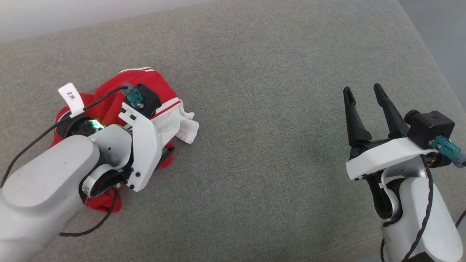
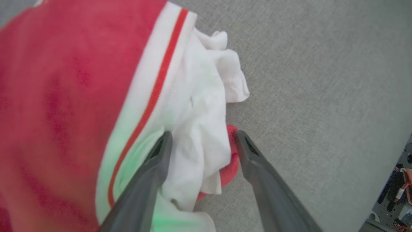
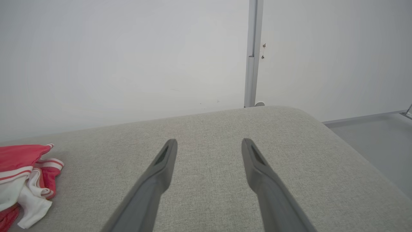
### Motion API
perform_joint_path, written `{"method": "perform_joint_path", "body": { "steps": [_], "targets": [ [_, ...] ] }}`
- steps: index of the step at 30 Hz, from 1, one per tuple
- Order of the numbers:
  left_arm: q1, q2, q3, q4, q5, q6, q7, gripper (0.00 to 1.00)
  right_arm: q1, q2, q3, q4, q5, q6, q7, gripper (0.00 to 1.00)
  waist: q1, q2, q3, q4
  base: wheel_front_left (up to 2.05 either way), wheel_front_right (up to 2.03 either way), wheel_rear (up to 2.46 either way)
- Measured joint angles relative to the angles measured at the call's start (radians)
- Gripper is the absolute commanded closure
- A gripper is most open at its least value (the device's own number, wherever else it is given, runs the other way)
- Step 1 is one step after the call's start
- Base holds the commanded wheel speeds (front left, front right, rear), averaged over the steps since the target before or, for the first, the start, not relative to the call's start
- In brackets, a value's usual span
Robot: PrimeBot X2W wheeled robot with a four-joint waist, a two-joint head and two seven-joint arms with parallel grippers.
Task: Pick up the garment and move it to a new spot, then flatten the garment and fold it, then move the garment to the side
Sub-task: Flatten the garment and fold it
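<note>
While the two dark fingers [image 2: 148, 183] of the left gripper [image 2: 202, 141] stand wide apart, we see nothing pinched between them. A loose wad of white sleeve [image 2: 206, 106] sits in the gap, with one fingertip at the striped trim [image 2: 161, 80] and the other just beside a little red fold at the cloth's edge. So that's an open hand, folks, straddling the fabric, not gripping it.

Moving outward, the garment [image 1: 149, 80] lies in a crumpled heap on the left part of the grey cushion [image 1: 262, 109]. Most of it is under the left wrist and forearm, red body bunched up, white sleeve spilling toward the middle. On the other side the right gripper [image 1: 364, 90] is spread open too, holding nothing, above bare cushion and well apart from the heap.

How will it handle? We'd call it light, soft and floppy: it should sag and drape the moment it leaves the surface, with no stiffness to help and nothing fragile to worry about. A single layer may slip out, so we'd take hold at a seam, the striped armhole trim or the shoulder beside it, where the cloth is doubled. For flattening we reckon each hand wants a corner, and the heap hides where hem and shoulders are
</note>
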Motion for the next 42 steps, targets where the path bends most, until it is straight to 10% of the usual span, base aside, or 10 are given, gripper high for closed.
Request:
{"method": "perform_joint_path", "body": {
  "steps": [4, 5, 6, 9, 28, 42],
  "targets": [
    [0.000, -0.014, 0.012, 0.039, -0.009, 0.001, -0.022, 0.10, -0.004, 0.000, 0.002, 0.007, 0.002, 0.000, -0.007, 0.00, 0.0000, 0.0000, 0.002, -0.003, 0.00, 0.00, 0.00],
    [0.000, -0.015, 0.011, 0.044, -0.008, 0.001, -0.023, 0.54, -0.004, 0.000, 0.001, 0.009, 0.002, 0.000, -0.008, 0.00, 0.0000, 0.0000, 0.002, -0.003, 0.00, 0.00, 0.00],
    [-0.001, -0.015, 0.012, 0.050, -0.010, 0.000, -0.023, 0.72, -0.004, 0.000, 0.001, 0.011, 0.002, 0.000, -0.009, 0.00, 0.0000, 0.0000, 0.002, -0.002, 0.00, 0.00, 0.00],
    [-0.002, -0.018, 0.016, 0.056, -0.018, 0.000, -0.023, 1.00, -0.004, 0.000, 0.001, 0.016, 0.002, 0.000, -0.009, 0.00, 0.0000, 0.0000, -0.001, 0.000, 0.00, 0.00, 0.00],
    [-0.003, -0.009, 0.063, 0.027, -0.099, 0.002, -0.024, 1.00, -0.003, 0.000, -0.002, 0.022, -0.002, 0.000, -0.016, 0.00, 0.0000, 0.0000, -0.008, 0.016, 0.00, 0.00, 0.00],
    [0.058, 0.123, 0.200, -0.097, -0.229, 0.136, -0.047, 1.00, 0.002, 0.000, -0.007, 0.025, -0.002, 0.000, -0.016, 0.00, 0.0000, 0.0000, -0.011, 0.029, 0.00, 0.00, 0.00]
  ]
}}
